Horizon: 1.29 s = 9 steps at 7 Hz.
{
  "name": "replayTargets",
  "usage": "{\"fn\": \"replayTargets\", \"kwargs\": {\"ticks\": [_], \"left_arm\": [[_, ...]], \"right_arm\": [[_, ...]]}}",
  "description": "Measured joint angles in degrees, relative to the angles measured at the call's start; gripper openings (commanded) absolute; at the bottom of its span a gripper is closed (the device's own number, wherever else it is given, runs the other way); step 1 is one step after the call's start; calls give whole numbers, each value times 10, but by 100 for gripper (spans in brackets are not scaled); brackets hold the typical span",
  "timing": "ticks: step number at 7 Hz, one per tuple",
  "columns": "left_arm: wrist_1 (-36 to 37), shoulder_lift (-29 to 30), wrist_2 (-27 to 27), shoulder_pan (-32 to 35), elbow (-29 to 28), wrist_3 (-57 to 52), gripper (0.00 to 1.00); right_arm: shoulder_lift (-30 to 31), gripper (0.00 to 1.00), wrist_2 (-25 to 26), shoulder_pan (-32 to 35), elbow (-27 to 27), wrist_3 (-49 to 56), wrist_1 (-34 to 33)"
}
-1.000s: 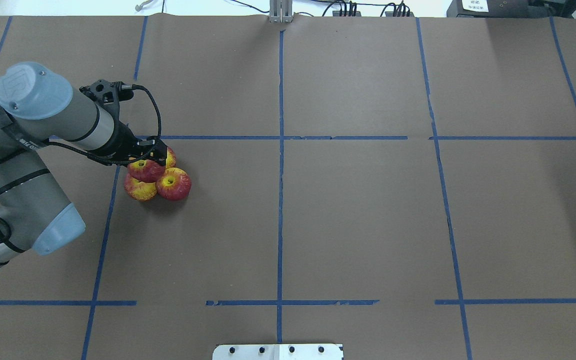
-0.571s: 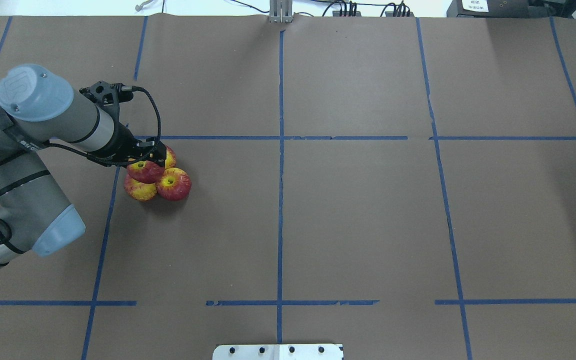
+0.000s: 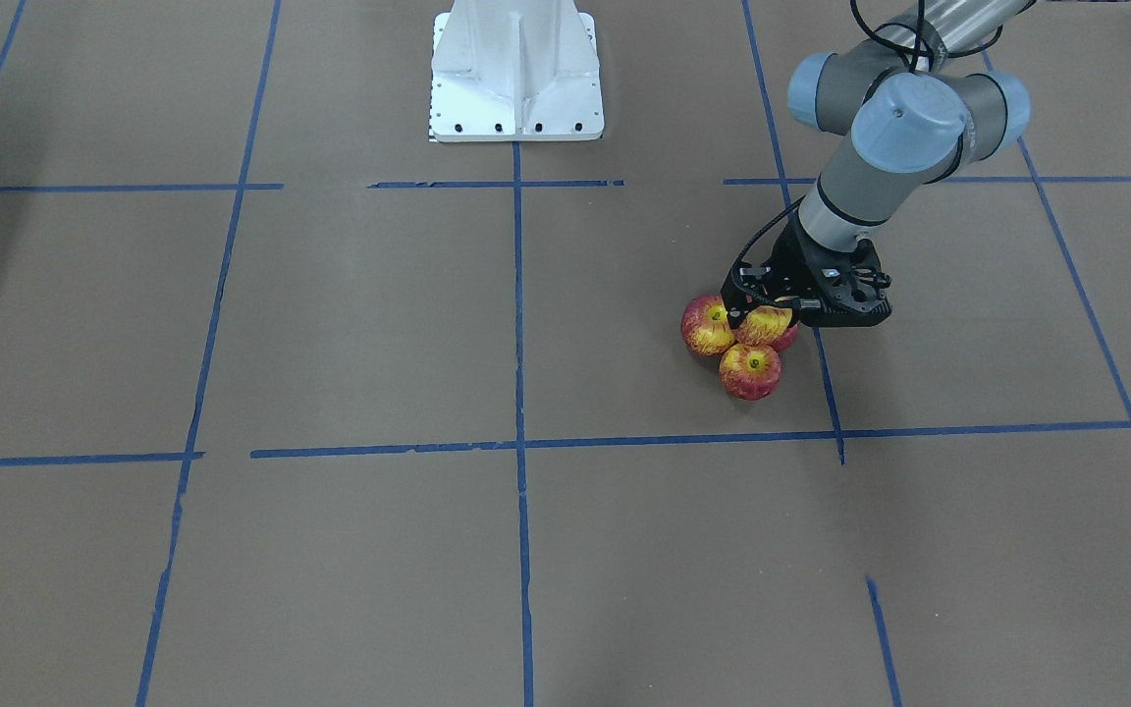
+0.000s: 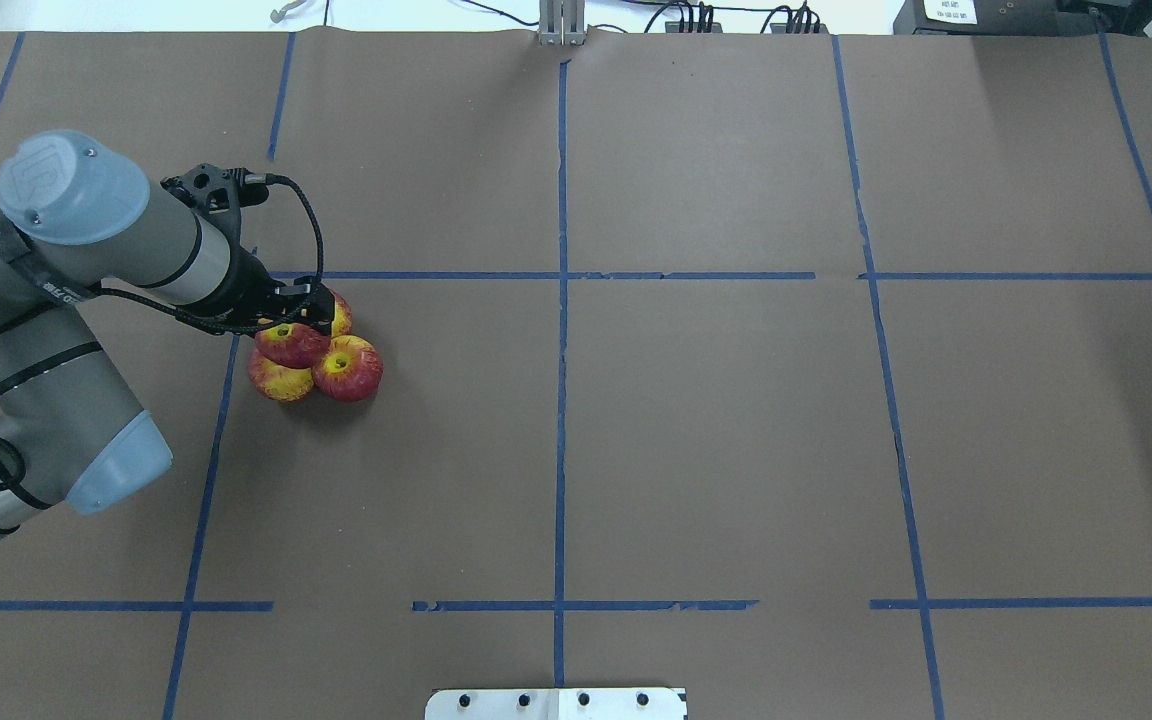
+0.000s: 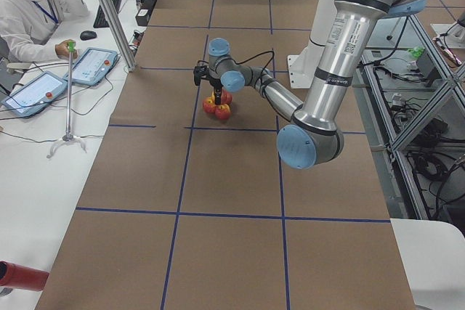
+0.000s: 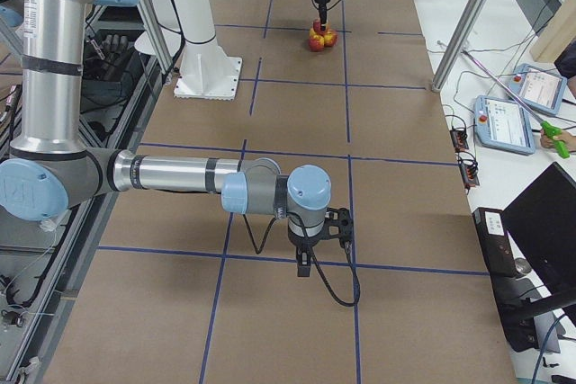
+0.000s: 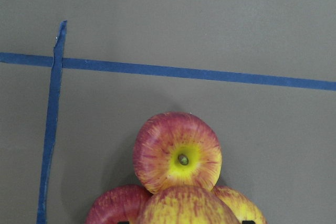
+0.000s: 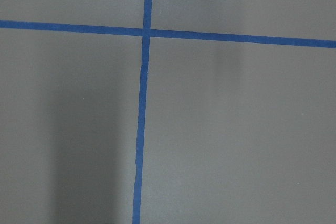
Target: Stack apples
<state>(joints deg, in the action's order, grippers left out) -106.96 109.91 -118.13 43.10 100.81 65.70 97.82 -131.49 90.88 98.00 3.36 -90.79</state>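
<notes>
Three red-and-yellow apples sit touching in a cluster on the brown table: one (image 4: 281, 381), another (image 4: 348, 370), and a third (image 4: 340, 316) half hidden by the gripper. A fourth apple (image 4: 290, 343) rests on top of them, also seen in the front view (image 3: 765, 325). My left gripper (image 4: 292, 328) is shut on this top apple from above. In the left wrist view the top apple (image 7: 186, 207) fills the bottom edge over a lower apple (image 7: 177, 152). My right gripper (image 6: 305, 265) hangs over bare table far from the apples, and I cannot tell if it is open or shut.
The white robot base (image 3: 516, 71) stands at mid table edge. Blue tape lines (image 4: 561, 300) grid the brown paper. An operator (image 5: 29, 12) sits with tablets (image 5: 91, 65) beyond the far table side, by a metal pole (image 5: 109, 12).
The left arm has shifted very slightly. The top apple stays in the gripper on the three lower apples, which have not moved.
</notes>
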Motion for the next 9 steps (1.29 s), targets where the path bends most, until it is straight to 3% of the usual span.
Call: {"fn": "replayTargets", "kwargs": {"ticks": [1, 2, 6, 9], "left_arm": [[0, 0, 0, -3, 0, 0, 84], [0, 0, 0, -7, 0, 0, 100], [0, -6, 0, -8, 12, 0, 100], [52, -16, -1, 45, 81, -34, 100]], "right_arm": [[0, 100, 0, 0, 0, 0, 0], [0, 100, 0, 0, 0, 1, 0], [0, 100, 0, 0, 0, 0, 0], [0, 100, 0, 0, 0, 0, 0]]}}
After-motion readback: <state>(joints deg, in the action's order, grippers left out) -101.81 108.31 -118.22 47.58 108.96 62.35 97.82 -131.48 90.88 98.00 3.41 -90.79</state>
